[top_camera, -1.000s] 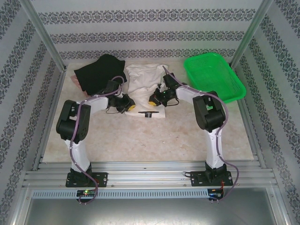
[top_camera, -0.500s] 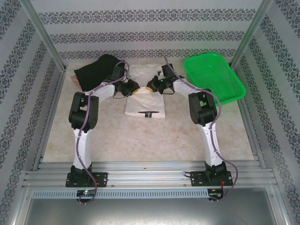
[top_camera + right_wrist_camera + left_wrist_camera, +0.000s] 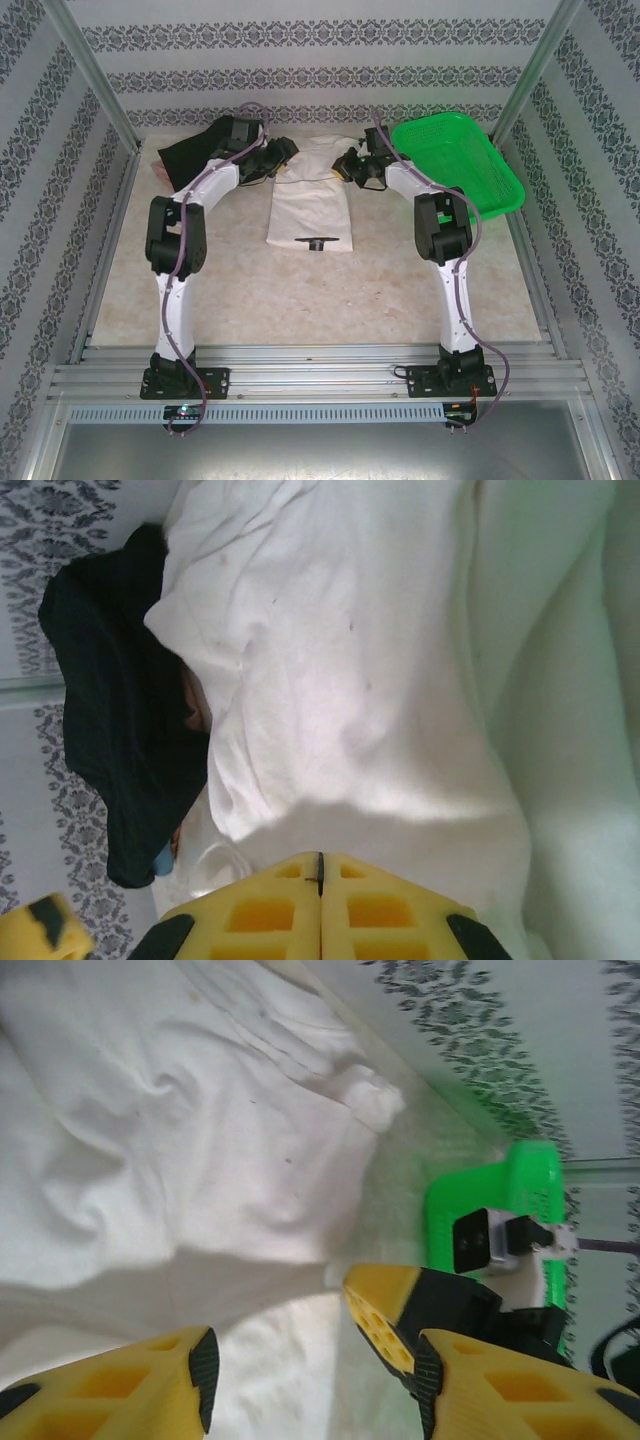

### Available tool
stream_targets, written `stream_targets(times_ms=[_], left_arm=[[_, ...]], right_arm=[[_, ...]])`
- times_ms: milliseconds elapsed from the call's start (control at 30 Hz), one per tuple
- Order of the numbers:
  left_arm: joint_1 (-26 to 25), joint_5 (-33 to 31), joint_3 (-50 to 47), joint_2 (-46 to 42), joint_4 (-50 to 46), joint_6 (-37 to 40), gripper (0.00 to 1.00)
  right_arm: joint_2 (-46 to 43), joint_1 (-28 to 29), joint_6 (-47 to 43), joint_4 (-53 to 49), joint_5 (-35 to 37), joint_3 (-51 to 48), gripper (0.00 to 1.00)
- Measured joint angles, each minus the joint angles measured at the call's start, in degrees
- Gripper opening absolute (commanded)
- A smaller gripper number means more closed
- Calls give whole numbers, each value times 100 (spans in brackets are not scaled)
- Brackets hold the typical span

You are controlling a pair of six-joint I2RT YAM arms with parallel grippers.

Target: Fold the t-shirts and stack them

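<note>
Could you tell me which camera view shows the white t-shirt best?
The top external view: the white t-shirt lies there nearly whole, with its outline plain. The left wrist view gives a close patch of its wrinkled cloth, and the right wrist view gives another.

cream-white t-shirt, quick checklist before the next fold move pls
1. Left claw open above the cream-white cloth t-shirt: ok, fingers apart.
2. Right claw open: not ok, shut at the cloth's edge.
3. Shirt lying flat: not ok, far end rumpled.
4. Black cloth t-shirt clear of it: not ok, the two meet at the far left.
5. Bright green plastic mesh basket clear of the shirt: ok, apart on the right.
</note>
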Motion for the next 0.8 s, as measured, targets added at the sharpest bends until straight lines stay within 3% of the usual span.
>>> stream_targets(times_ms=[67, 200, 267, 533, 800], left_arm=[[-2, 15, -535, -522, 22, 24, 54], [-13, 105, -1561, -1180, 264, -9, 33], [-35, 155, -1928, -1147, 485, -72, 28], [-94, 44, -2247, 28, 1331, -492, 28], [-55, -273, -1956, 275, 1696, -667, 29]], right_arm=[[-415, 11, -109, -15, 22, -413, 11], [-940, 50, -254, -2, -72, -710, 10], [-1036, 76, -289, 52, -122, -772, 10], [-605, 109, 72, 702, -225, -1311, 7], [-186, -15, 398, 981, 90, -1438, 2]])
